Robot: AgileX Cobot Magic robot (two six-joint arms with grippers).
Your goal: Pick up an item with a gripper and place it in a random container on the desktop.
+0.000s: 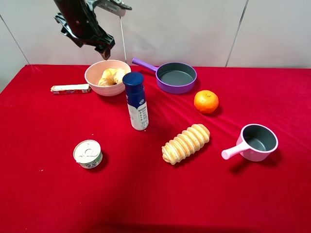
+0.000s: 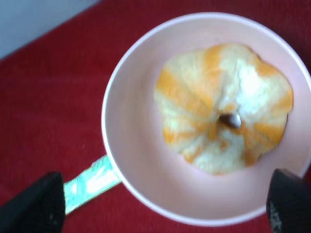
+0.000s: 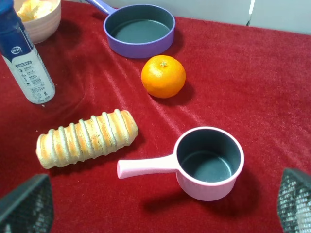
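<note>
The red table [image 1: 43,194] carries a pink bowl [image 1: 95,83] near its far edge, left of middle. The ring bread [image 1: 111,76] lies inside the bowl. Just above hangs the left gripper [image 1: 105,50], jaws spread and empty. The right gripper [image 3: 159,205] is also spread wide, holding nothing.

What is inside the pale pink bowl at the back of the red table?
Only the golden twisted ring bread lies inside the pink bowl. The bowl's floor under the bread is covered, so anything beneath it cannot be seen.
</note>
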